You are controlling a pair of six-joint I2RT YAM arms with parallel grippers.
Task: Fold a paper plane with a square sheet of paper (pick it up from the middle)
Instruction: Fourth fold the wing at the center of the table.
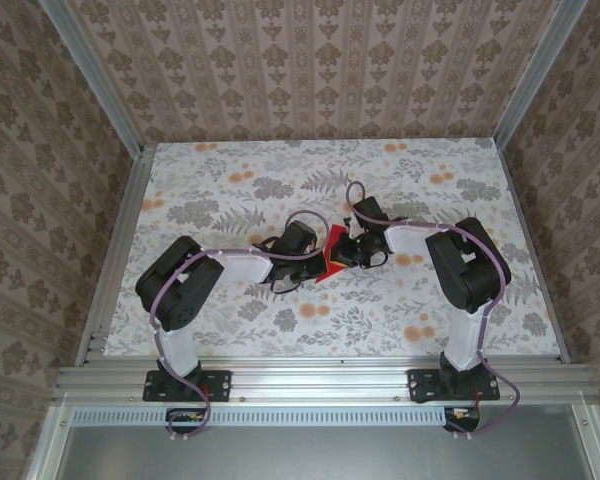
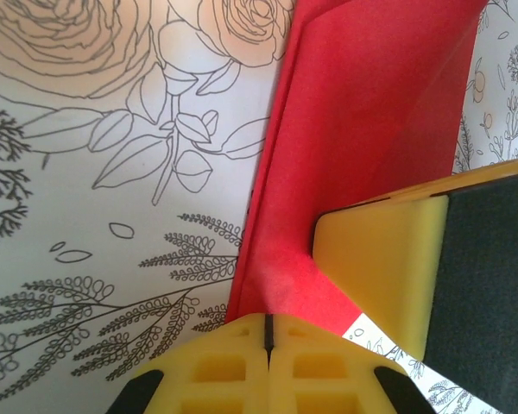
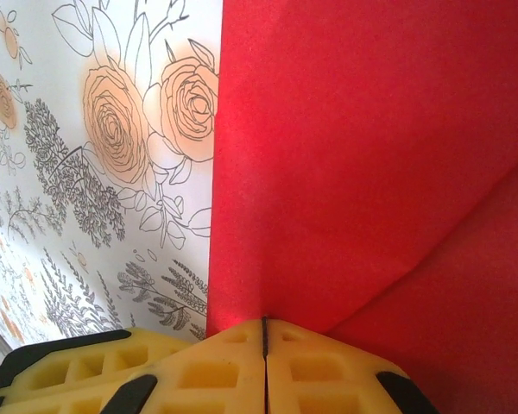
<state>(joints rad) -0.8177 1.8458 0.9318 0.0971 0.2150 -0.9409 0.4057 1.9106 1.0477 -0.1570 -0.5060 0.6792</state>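
The square sheet of paper [image 1: 331, 256] is bright red, folded into layers, and lying on the flowered table between my two grippers. In the left wrist view the paper [image 2: 354, 129] runs as a creased strip from my left gripper [image 2: 266, 332], whose yellow jaws are shut on its lower edge. My right gripper [image 3: 264, 335] is shut on the paper [image 3: 345, 155] where a diagonal flap meets the flat layer. One of the right gripper's yellow fingers [image 2: 384, 263] presses beside the paper in the left wrist view. Both grippers [image 1: 318, 262] [image 1: 348, 250] meet at the table's middle.
The flowered tablecloth [image 1: 230, 200] covers the table, with patterned walls on three sides and a metal rail [image 1: 310, 375] at the near edge. Both arms [image 1: 180, 285] [image 1: 465, 265] reach inward from their bases. Bare cloth lies all around the grippers.
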